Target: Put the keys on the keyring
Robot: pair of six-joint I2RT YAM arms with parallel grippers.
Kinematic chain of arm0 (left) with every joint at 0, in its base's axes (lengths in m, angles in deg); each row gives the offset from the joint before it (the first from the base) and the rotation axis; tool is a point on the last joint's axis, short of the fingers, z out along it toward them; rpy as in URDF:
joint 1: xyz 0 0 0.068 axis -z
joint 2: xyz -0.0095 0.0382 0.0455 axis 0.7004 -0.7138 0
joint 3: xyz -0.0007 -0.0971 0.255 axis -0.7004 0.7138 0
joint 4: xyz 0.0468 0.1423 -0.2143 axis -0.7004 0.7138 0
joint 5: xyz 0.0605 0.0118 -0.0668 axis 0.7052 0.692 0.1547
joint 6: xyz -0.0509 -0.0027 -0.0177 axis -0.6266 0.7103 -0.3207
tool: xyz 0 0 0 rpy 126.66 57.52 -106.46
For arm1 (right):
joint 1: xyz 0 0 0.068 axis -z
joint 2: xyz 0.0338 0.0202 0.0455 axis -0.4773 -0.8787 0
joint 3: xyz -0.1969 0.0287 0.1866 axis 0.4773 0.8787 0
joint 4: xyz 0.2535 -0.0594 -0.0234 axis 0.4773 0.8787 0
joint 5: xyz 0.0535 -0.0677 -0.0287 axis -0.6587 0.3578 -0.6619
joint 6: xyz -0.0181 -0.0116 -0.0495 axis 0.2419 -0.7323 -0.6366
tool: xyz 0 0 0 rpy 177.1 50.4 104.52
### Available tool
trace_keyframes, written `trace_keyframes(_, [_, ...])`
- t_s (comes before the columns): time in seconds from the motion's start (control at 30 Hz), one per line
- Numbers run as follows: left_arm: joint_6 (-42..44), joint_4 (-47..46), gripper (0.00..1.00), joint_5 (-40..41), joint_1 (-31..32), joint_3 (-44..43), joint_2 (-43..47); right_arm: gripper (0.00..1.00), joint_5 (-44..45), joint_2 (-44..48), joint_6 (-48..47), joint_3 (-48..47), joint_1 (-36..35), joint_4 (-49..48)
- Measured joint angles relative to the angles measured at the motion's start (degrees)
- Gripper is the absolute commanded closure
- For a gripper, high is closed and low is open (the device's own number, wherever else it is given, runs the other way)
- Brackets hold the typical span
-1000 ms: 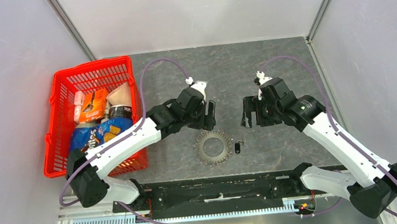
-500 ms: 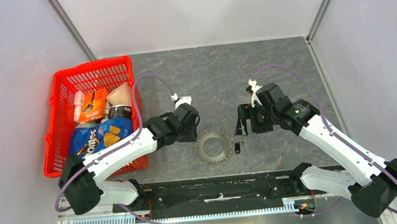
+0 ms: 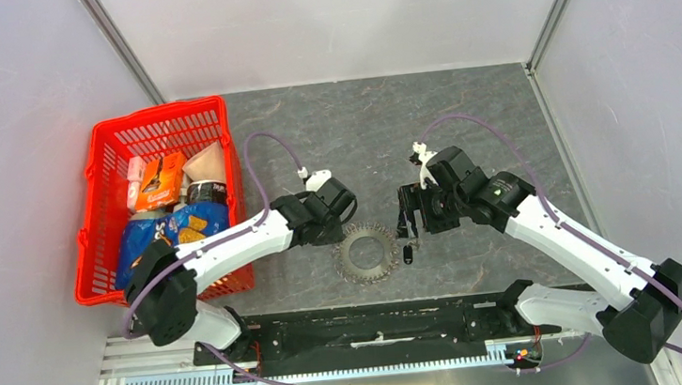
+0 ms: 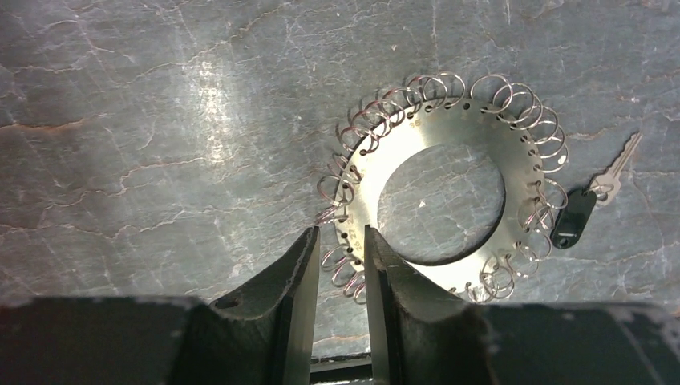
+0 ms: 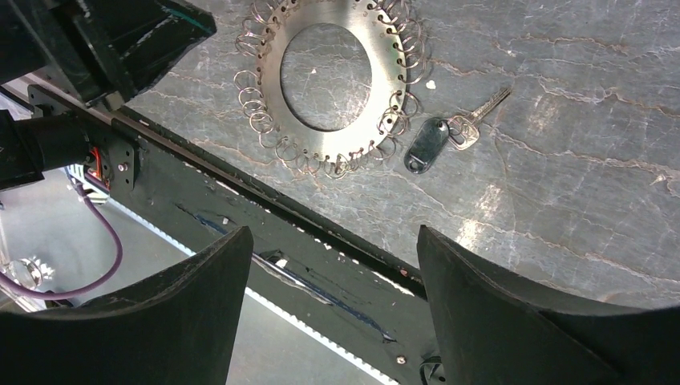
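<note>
Nearest me runs the black mounting rail at the table's edge. Just beyond it, on the grey stone-patterned table, lies the keyring. It is a flat metal disc with a large round hole, its rim pierced and threaded all the way round with small wire loops.

Just beside it, on my right, lies the key, a small silver one joined by a little ring to a black oblong tag. In my right wrist view the black tag comes very close to the outer loops. I cannot tell whether it touches them, but it is hooked through none of them. So I judge the joining not yet begun. Picking up the key, steadying the ring and working the key onto a loop are all left to do.

My left claw hovers above the rim on the side away from the key. Its fingers are drawn close with only a narrow gap, and a few loops show in that gap. I am not pinching them. My right claw hangs spread wide and holding nothing, above the table near the key, touching neither it nor the ring.

Off to my left and reaching farther back stands a red basket of snack packets, well apart from the work.
</note>
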Motion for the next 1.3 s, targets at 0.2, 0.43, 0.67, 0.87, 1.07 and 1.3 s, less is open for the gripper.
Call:
trace_keyframes(0.2, [-2.14, -0.17, 0.66, -0.09, 0.00, -1.51, -3.50, 0.16, 0.20, 0.02, -0.15, 0.26, -0.42, -0.28])
trace_keyframes(0.43, [-3.58, -0.37, 0.66, -0.15, -0.15, -2.01, -5.95, 0.16, 0.81, 0.02, -0.17, 1.70, -0.48, -0.48])
trace_keyframes(0.67, [-4.04, -0.57, 0.66, -0.57, -1.33, -2.16, -8.37, 0.16, 0.98, 0.02, -0.17, 1.86, -0.83, -0.85])
trace_keyframes(0.87, [-4.13, -1.22, 0.66, -2.05, -2.43, -2.60, -10.03, 0.16, 1.01, 0.00, -0.17, 2.91, -1.01, -1.29])
trace_keyframes(1.07, [-4.17, -1.95, 0.65, -3.10, -2.75, -2.93, -11.23, 0.16, 0.85, 0.00, -0.57, 3.23, -1.31, -1.84])
trace_keyframes(1.3, [-4.15, -2.56, 0.63, -3.61, -4.31, -2.27, -9.27, 0.18, 0.35, -3.34, -3.21, 3.10, -5.44, -4.63])
